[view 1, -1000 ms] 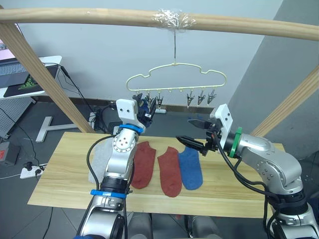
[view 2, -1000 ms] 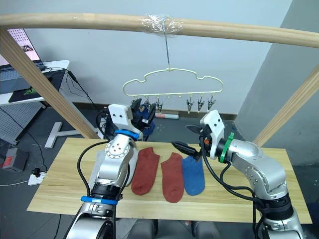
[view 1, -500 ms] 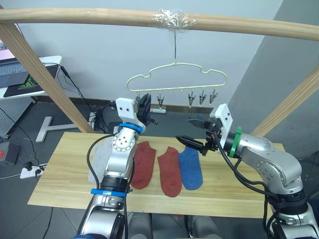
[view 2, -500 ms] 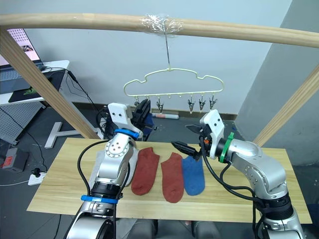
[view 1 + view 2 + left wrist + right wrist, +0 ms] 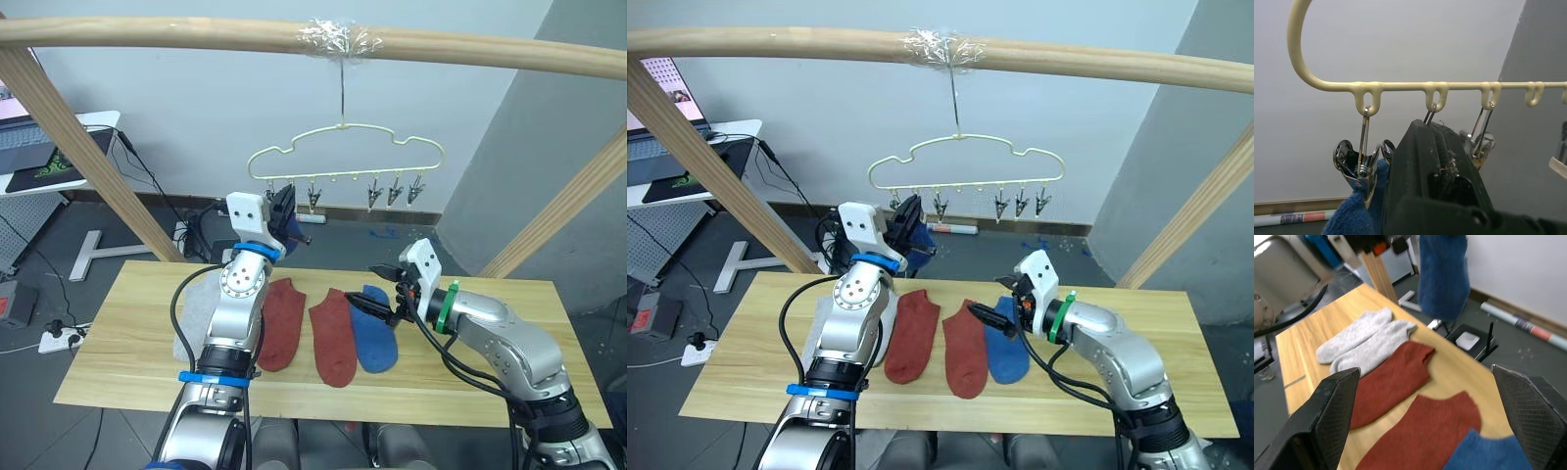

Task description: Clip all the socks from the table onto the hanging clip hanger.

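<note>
The pale yellow clip hanger (image 5: 343, 147) hangs from the rail with a row of metal clips (image 5: 392, 191). One blue sock (image 5: 1352, 218) hangs from its leftmost clip (image 5: 1362, 164). My left gripper (image 5: 284, 201) is raised beside that sock, shut, with its fingertips covering the second clip. On the table (image 5: 118, 343) lie two grey socks (image 5: 1359, 340), two rust red socks (image 5: 282, 323) (image 5: 333, 338) and a blue sock (image 5: 377, 338). My right gripper (image 5: 370, 289) hovers open well above the table, near the lying blue sock's far end.
A thick wooden rail (image 5: 196, 34) crosses overhead, carried by slanted posts (image 5: 88, 157) (image 5: 558, 215) at both table ends. A white desk with a laptop (image 5: 39, 147) stands back left, with cables and a power strip (image 5: 59, 338) on the floor.
My left gripper closed next to the hung blue sock. My right arm dropped a little but is still well above the table, still open.
</note>
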`<state>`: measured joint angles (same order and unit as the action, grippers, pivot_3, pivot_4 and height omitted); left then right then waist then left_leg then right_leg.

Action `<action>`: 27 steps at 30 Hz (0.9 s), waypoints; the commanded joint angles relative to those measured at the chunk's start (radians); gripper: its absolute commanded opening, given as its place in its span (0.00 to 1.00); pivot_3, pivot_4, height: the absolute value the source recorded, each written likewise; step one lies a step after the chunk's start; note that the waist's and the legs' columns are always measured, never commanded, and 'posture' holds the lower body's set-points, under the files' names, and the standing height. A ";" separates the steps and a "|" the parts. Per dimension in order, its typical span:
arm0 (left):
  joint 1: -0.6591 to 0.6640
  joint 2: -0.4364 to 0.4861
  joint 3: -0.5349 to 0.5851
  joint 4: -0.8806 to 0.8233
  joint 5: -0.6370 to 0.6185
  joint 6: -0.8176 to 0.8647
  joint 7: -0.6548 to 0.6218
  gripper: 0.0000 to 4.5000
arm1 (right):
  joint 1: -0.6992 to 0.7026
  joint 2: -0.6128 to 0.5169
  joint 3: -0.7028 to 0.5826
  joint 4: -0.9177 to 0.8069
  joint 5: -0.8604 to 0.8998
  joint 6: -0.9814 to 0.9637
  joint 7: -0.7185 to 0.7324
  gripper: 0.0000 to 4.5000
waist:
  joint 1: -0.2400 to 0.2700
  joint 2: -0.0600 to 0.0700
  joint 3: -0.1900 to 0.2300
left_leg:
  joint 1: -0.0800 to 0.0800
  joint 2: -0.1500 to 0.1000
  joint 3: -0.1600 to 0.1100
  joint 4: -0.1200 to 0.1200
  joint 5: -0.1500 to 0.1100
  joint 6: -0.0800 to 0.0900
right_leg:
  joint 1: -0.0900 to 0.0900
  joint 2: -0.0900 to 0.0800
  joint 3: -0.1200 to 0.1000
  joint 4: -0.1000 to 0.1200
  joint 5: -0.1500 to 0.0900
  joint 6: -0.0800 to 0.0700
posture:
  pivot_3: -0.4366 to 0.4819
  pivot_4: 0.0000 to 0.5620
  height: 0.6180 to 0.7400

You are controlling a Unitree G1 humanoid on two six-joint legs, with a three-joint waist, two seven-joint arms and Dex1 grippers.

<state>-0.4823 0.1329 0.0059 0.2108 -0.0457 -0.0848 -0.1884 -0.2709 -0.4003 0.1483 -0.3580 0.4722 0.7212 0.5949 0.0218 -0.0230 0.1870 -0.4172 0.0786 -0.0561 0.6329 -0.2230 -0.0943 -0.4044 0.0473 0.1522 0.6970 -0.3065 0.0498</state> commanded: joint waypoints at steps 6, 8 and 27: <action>-0.009 -0.002 -0.004 -0.047 0.007 -0.004 0.005 0.35 | -0.047 -0.001 -0.041 -0.034 0.012 -0.020 0.002 1.00 | 0.002 0.000 0.000 | 0.000 0.000 0.000 0.000 0.000 0.000 | 0.000 0.000 0.000 0.000 0.000 0.000 | 0.58 0.32 1.00; -0.005 -0.003 -0.003 -0.051 0.006 -0.002 0.005 0.35 | -0.064 -0.004 -0.056 -0.046 0.025 -0.011 0.001 1.00 | 0.002 0.000 0.000 | 0.000 0.000 0.000 0.000 0.000 0.000 | 0.000 0.000 0.000 0.000 0.000 0.000 | 0.58 0.32 1.00; 0.017 -0.037 0.036 -0.074 -0.058 0.042 0.011 0.35 | -0.135 -0.011 -0.080 -0.088 0.060 0.032 -0.006 1.00 | 0.002 0.000 0.000 | 0.000 0.000 0.000 0.000 0.000 0.000 | 0.000 0.000 0.000 0.000 0.000 0.000 | 0.57 0.31 1.00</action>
<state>-0.4640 0.1018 0.0320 0.1749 -0.0879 -0.0422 -0.1829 -0.3956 -0.4058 0.0958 -0.4123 0.5159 0.7604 0.5881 0.0233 -0.0230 0.1870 -0.4175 0.0786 -0.0562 0.6327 -0.2230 -0.0943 -0.4043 0.0473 0.1522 0.6966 -0.3065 0.0497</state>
